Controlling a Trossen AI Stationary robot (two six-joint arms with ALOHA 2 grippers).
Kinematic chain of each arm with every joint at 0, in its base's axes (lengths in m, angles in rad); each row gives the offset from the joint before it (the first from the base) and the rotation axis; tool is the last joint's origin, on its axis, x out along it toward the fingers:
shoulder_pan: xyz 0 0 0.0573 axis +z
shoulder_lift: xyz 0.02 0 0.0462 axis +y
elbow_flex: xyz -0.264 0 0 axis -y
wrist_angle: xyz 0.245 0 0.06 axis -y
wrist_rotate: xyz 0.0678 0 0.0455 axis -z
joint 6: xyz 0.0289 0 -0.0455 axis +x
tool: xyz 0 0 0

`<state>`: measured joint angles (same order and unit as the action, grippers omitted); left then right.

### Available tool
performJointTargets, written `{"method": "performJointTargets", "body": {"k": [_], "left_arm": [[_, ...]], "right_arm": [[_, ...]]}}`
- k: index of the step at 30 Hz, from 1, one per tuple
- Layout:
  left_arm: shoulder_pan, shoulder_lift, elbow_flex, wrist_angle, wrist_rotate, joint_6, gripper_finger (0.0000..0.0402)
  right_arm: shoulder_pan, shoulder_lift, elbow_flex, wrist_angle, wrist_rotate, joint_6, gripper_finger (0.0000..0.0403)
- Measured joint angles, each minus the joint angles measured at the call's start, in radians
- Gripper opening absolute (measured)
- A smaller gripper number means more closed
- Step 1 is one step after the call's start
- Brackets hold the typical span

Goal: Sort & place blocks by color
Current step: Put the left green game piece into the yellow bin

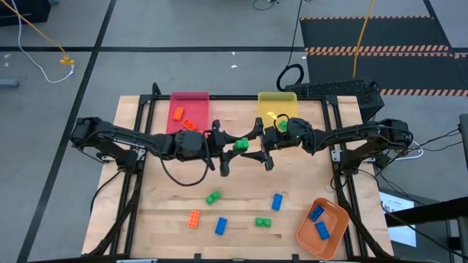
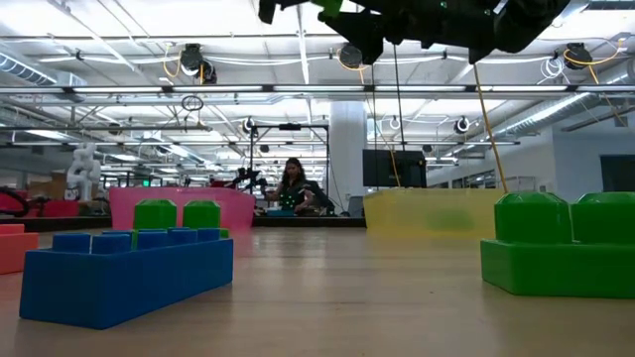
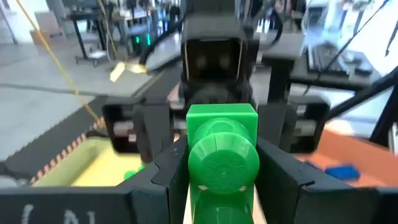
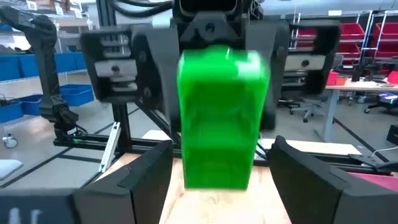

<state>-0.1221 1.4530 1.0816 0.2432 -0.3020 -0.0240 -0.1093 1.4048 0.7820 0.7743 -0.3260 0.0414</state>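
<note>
A green block (image 1: 240,145) hangs in mid-air over the middle of the table, with my left gripper (image 1: 232,145) shut on it, reaching in from the left. The left wrist view shows the block (image 3: 222,134) with a stud turned back at the camera. My right gripper (image 1: 256,144) faces it from the right and is open. In the right wrist view its fingers (image 4: 146,177) stand on either side of the block (image 4: 221,99) with a gap to each. Loose on the table lie green blocks (image 1: 213,197) (image 1: 263,222), blue blocks (image 1: 277,201) (image 1: 221,226) and an orange block (image 1: 194,218). My left gripper pinches the green block by two opposite side walls (image 3: 194,155) between its two fingers (image 3: 165,177). The fingers come in level from the table's left. The block is lifted well clear of the table, its studded face toward the left wrist.
At the far edge a pink tray (image 1: 199,97) holds orange blocks and a yellow tray (image 1: 272,98) holds a green one. An orange tray (image 1: 301,232) with blue blocks sits at the near right. A person sits in the room beyond (image 2: 294,183).
</note>
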Motion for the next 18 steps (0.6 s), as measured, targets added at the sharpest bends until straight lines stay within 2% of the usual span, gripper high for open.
{"method": "performJointTargets", "body": {"k": [6, 9, 13, 18], "left_arm": [[0.008, 0.005, 0.000, 0.018, 0.030, 0.015, 0.0151], [0.010, 0.004, 0.000, 0.017, 0.037, 0.012, 0.0152], [0.011, 0.011, 0.000, 0.014, 0.033, 0.015, 0.0153], [0.011, 0.011, 0.000, -0.003, 0.026, 0.023, 0.0154]], "right_arm": [[0.000, 0.000, 0.000, 0.001, 0.008, -0.013, 0.0243], [0.000, 0.000, 0.000, 0.001, 0.008, -0.031, 0.0208], [0.000, 0.000, -0.001, -0.001, 0.006, -0.031, 0.0116], [-0.010, 0.000, -0.002, -0.021, 0.006, -0.056, 0.0111]]}}
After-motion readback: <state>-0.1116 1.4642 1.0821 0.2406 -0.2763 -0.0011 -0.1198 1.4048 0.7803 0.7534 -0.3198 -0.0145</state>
